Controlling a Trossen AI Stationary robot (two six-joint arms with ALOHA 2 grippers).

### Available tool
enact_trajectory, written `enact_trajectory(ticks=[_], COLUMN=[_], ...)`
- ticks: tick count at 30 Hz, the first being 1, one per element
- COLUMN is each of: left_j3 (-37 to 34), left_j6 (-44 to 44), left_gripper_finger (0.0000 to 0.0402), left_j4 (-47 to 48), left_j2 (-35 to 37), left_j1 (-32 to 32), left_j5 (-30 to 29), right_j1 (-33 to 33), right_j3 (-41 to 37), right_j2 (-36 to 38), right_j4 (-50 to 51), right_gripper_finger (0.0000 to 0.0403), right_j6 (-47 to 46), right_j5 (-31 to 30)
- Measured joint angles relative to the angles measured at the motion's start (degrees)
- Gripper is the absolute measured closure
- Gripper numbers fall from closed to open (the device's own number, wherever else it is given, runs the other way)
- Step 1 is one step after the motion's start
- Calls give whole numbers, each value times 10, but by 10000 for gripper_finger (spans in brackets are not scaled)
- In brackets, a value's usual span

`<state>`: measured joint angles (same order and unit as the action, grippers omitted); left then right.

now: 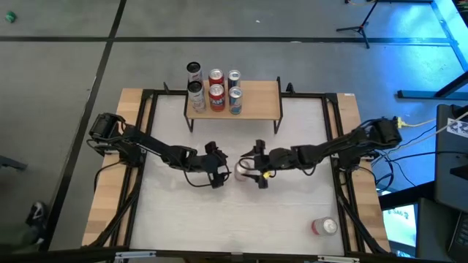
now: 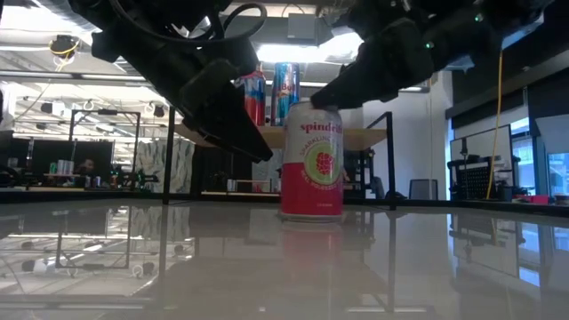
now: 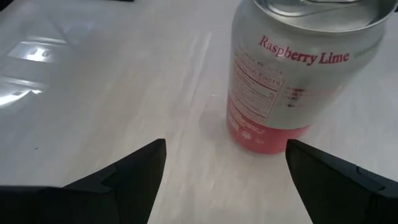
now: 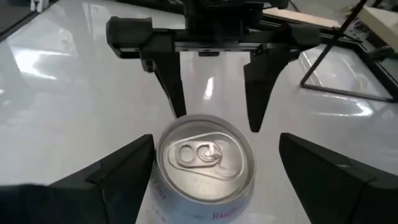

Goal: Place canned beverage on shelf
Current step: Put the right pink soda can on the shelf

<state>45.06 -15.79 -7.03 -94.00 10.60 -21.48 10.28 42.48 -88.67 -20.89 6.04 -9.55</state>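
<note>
Your can [image 2: 311,160], a pink and white raspberry lime one, stands upright on the white table [image 1: 219,219] near its middle, between your two grippers. Your right gripper [image 4: 211,171] sits over it from the right with its fingers spread wide, one on each side of the can's silver top and neither pressed against it as far as you can see. In the low view that arm's dark finger [image 2: 342,89] reaches down to the can's top rim. Your left gripper [image 3: 224,168] is also spread wide, pointed at the can from the left and just short of it, with the can's label filling the space ahead of its fingers. In the right wrist view you see that left gripper [image 4: 211,81] facing you just behind the can, jaws apart. The shelf [image 1: 256,98] stands at the far edge of the table, well apart from the can, with six cans [image 1: 216,93] grouped on and beside its left end and the right half of the board bare. Another can [image 1: 324,226] stands upright near the table's near right corner.
</note>
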Motion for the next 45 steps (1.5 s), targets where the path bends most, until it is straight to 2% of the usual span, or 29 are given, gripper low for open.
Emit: enact_trajectory(ticks=[7,18,26,29,31,33,39,45], left_j3=[0,0,0,0,0,0,0,0], left_j6=[12,12,13,13,13,14,11,10], left_gripper_finger=[81,81,81,81,81,81,81,81], left_j4=[0,-3,-6,-7,-7,-7,-8,-14], left_j2=[0,0,0,0,0,0,0,0], left_j1=[-1,-1,-1,0,0,0,2,8], left_j5=[-1,-1,-1,0,0,0,-1,-1], right_j1=[-19,-18,-17,-17,-17,-17,-17,-16], right_j3=[0,0,7,9,9,9,7,7], right_j2=[-27,-35,-83,-88,-88,-86,-62,23], right_j4=[-21,-21,-61,-72,-74,-72,-45,36], right_gripper_finger=[61,61,61,73,97,122,123,123], right_j6=[-18,-17,-13,-13,-13,-10,17,20], right_j5=[42,45,45,46,46,46,44,42])
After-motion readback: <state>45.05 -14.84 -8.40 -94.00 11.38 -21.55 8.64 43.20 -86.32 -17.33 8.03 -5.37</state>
